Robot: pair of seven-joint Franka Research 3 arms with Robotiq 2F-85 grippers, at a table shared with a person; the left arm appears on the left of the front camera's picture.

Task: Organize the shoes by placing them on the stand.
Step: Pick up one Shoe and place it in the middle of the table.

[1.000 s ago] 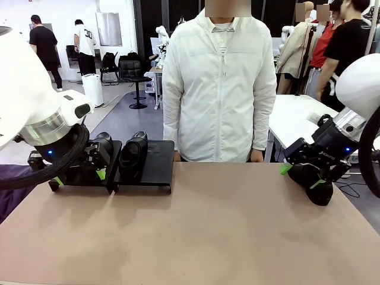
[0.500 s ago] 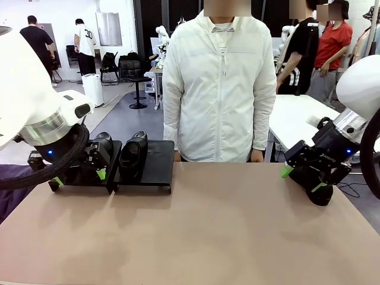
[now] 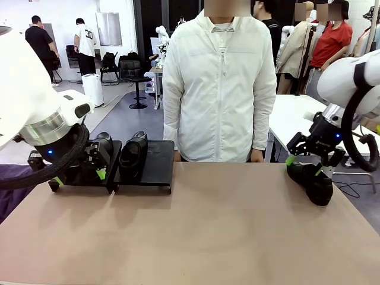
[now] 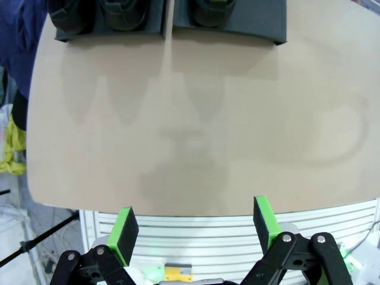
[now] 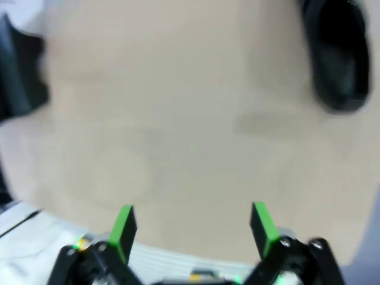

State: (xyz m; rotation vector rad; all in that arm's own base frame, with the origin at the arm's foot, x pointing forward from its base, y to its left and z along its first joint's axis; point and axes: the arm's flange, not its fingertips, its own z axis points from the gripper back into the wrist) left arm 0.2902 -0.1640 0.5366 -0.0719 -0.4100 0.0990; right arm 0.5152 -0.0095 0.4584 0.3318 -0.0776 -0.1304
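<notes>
Three black shoes (image 3: 133, 155) upright on the stand (image 3: 155, 160), at the table's (image 3: 208, 225) far left edge: two on the left panel, partly hidden behind the left arm, one on the left half of the right panel. Right half of that panel bare. Fourth shoe (image 3: 312, 181) lying on the tabletop at far right, toe toward the near right, well apart from the stand.

Left gripper (image 3: 80, 175) held high, jaws spread wide, nothing between the green pads (image 4: 126, 228). From its wrist camera: table edge below, bare tan top beyond, stand (image 4: 237, 27) along the upper edge with shoe heels (image 4: 211, 7) showing.

Right gripper (image 3: 307, 165) well above the table near the lone shoe, jaws wide apart; not touching it. From its wrist camera, blurred: pads (image 5: 261, 225) spread with nothing between, shoe (image 5: 335, 56) at upper right, off to one side of the fingers.

Person (image 3: 219, 89) in a white jacket standing at the far side, hands at the table edge.
</notes>
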